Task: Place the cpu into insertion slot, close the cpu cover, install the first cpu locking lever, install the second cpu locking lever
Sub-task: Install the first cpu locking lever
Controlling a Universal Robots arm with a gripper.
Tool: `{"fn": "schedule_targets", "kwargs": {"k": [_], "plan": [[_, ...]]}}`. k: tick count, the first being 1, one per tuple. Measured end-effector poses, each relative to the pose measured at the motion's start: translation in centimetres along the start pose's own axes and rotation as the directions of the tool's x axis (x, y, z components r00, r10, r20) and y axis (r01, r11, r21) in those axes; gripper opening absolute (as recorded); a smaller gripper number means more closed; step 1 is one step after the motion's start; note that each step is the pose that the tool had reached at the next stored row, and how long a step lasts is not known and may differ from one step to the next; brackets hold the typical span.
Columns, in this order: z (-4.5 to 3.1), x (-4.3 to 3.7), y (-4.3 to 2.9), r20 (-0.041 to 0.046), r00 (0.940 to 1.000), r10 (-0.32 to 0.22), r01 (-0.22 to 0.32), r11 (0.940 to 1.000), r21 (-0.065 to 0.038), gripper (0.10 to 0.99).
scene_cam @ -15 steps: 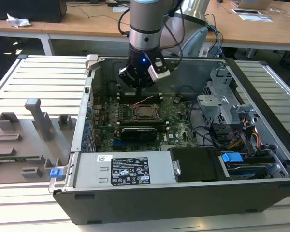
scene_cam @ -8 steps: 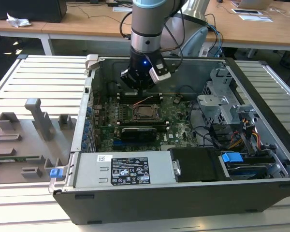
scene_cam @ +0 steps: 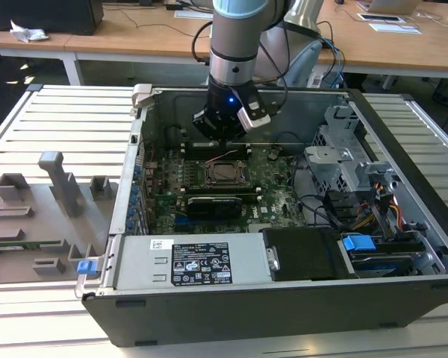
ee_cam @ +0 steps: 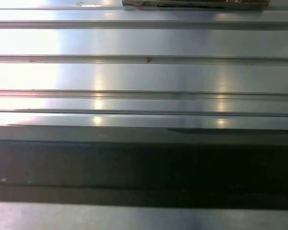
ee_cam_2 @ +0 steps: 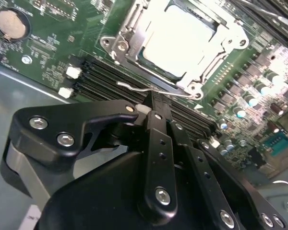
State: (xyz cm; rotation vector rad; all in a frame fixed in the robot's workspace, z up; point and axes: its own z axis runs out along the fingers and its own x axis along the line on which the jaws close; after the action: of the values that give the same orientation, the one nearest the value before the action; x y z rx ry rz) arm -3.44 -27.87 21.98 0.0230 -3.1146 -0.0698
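- The cpu (ee_cam_2: 180,36) lies flat in the slot (ee_cam_2: 151,60), its pale metal top showing through the window of the cover (ee_cam_2: 216,48).
- The cover lies down over the slot, framing the cpu, so seating the cpu and closing the cover look done.
- A thin wire lever (ee_cam_2: 153,88) runs along the near edge of the cover, just beside the gripper (ee_cam_2: 153,103); whether it is hooked down cannot be told. The other lever cannot be picked out with certainty.
- In the second wrist view the jaws are drawn narrow together, their tips right at the lever; they do not pinch it, and whether they press on it is unclear.
- In the exterior view the gripper (scene_cam: 222,136) hangs just above the slot (scene_cam: 225,173), inside the open computer case (scene_cam: 403,291).
- The case rests on a slatted metal surface (scene_cam: 60,119); grey holders (scene_cam: 60,179) stand on the surface, beside the case at the exterior view's left.
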Motion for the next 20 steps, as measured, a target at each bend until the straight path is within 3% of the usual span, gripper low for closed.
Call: {"fn": "schedule_targets", "kwargs": {"k": [9, 20], "plan": [[0.60, -1.55, -0.05, -0.0001, 1.0000, 0.000, 0.000, 1.0000, 0.000, 0.106], [1.31, -1.79, -0.12, -0.0002, 1.0000, 0.000, 0.000, 1.0000, 0.002, 0.106]]}}
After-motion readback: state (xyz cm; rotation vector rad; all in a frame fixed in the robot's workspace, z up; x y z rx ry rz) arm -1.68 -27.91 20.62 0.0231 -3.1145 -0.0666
